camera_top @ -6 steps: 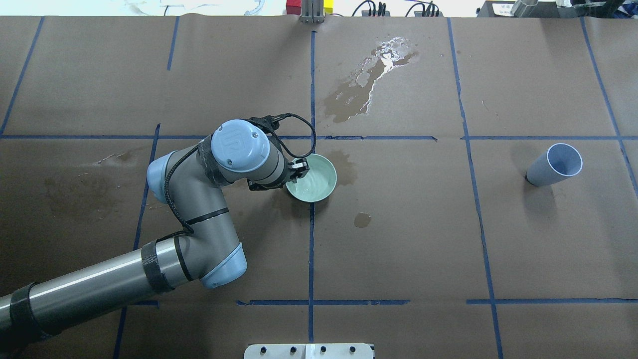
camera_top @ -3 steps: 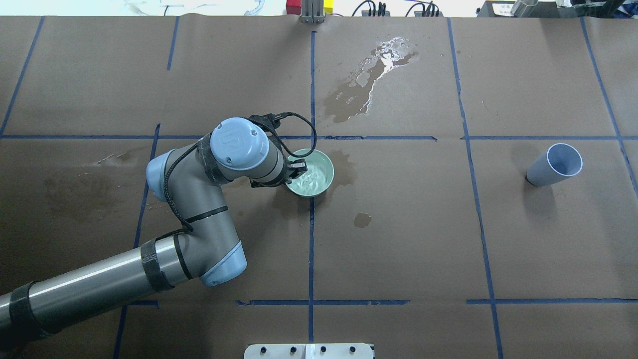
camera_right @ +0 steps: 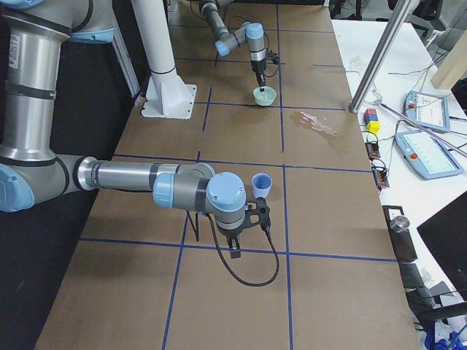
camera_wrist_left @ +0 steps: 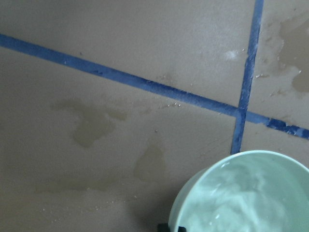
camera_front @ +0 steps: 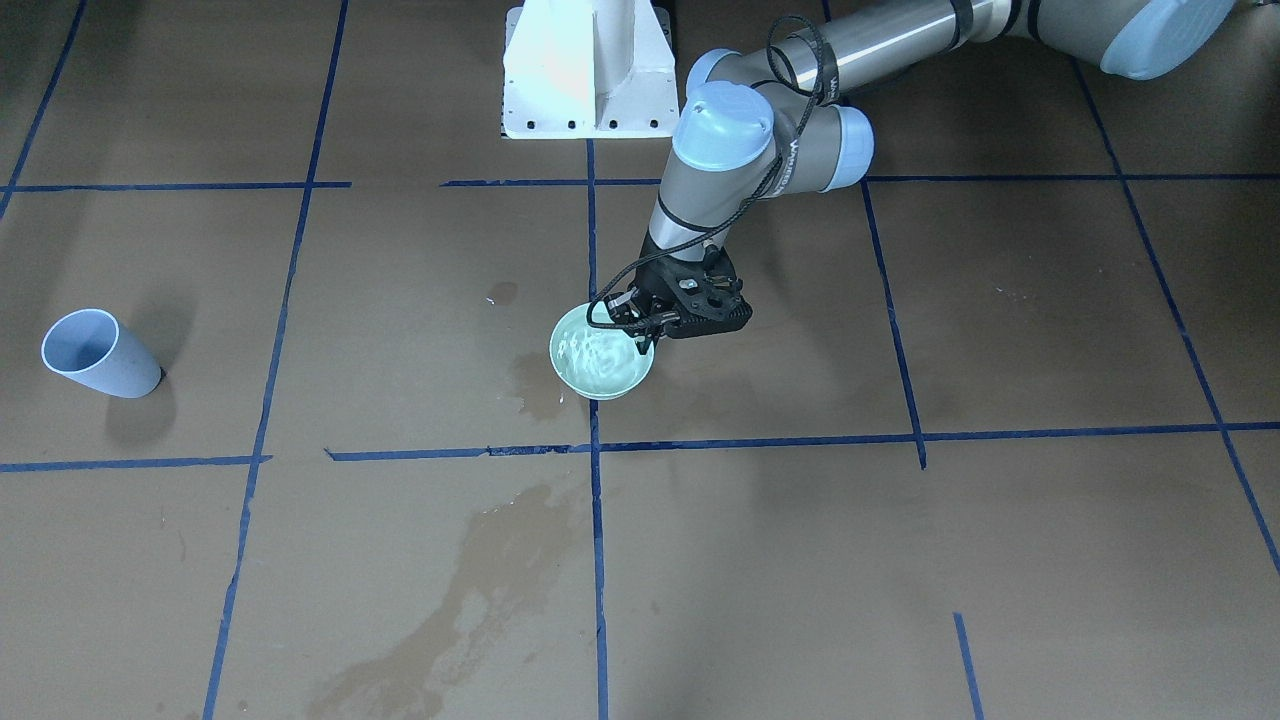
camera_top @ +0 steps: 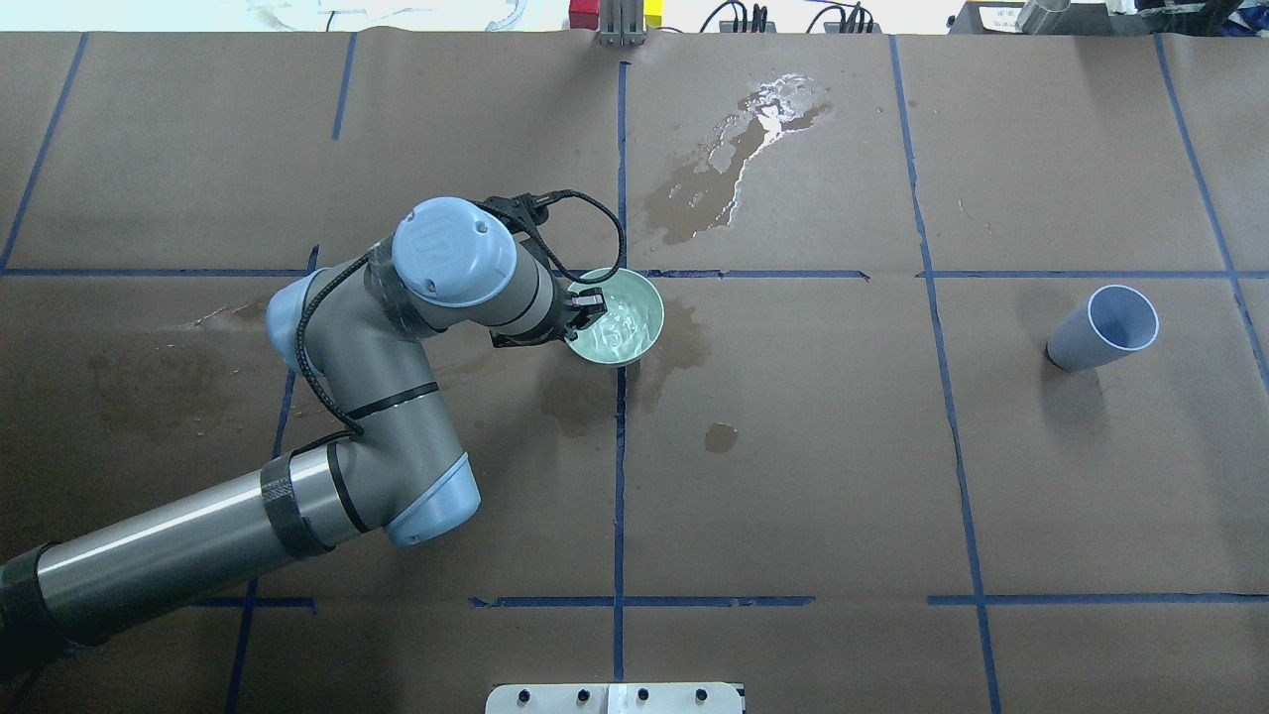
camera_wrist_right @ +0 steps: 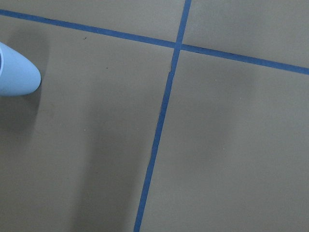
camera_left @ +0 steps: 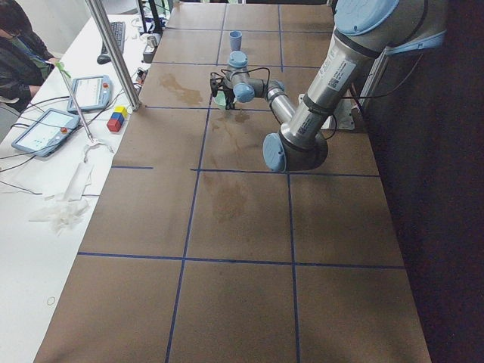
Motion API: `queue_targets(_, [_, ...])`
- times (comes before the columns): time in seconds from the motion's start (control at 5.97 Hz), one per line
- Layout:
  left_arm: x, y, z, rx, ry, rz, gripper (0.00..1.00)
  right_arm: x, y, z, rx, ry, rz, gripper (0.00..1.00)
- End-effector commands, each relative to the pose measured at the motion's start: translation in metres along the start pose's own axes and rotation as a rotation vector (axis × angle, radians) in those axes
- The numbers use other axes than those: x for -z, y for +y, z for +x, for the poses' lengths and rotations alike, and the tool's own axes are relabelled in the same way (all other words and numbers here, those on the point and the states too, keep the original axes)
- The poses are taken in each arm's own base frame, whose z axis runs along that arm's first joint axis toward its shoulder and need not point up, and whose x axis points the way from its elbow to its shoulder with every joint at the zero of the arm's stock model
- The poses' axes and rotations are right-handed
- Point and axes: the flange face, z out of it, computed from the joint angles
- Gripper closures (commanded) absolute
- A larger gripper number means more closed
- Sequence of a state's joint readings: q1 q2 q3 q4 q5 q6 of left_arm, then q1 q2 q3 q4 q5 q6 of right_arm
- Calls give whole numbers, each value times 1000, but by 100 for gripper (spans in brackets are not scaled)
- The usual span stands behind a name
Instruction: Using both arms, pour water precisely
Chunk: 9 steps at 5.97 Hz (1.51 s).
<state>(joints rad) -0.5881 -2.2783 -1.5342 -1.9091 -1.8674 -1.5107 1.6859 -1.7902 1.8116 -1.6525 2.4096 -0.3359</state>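
The water (camera_top: 625,327) is held, rippled, in a mint-green bowl (camera_top: 658,307) near the middle of the table (camera_top: 793,476). The bowl is pinched at its rim by the left gripper (camera_top: 585,303), one finger inside and one outside, a grip judged to keep it level so that nothing more is added to the stains (camera_top: 734,169). A blue cup (camera_top: 1105,329) is stood upright well apart on the right, presumably as the target, and the right gripper (camera_right: 241,235) is hung near it. Whether that gripper is open or clenched cannot be told.

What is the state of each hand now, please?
Left hand: closed on the rim of the green bowl.
Right hand: empty; whether it is open or clenched cannot be told from the side view alone.
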Motion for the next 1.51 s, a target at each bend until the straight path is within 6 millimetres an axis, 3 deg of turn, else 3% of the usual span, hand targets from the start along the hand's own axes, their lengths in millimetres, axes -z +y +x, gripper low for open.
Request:
queue_targets(0.0, [47, -36, -38, -52, 34, -33, 100, 0, 0, 0, 0, 0, 0, 0])
queue_targets(0.5, [104, -116, -172, -155, -7, -34, 100, -3, -1, -2, 6, -2, -6, 0])
queue_targets(0.84, [138, -168, -291, -238, -35, -13, 100, -4, -2, -4, 12, -3, -10, 0])
queue_targets(1.0, [166, -192, -345, -254, -33, -32, 100, -6, -3, -5, 14, -4, -14, 0])
queue_targets(1.34, [200, -203, -442, -306, -34, -62, 100, -8, -4, -7, 19, -5, -20, 0])
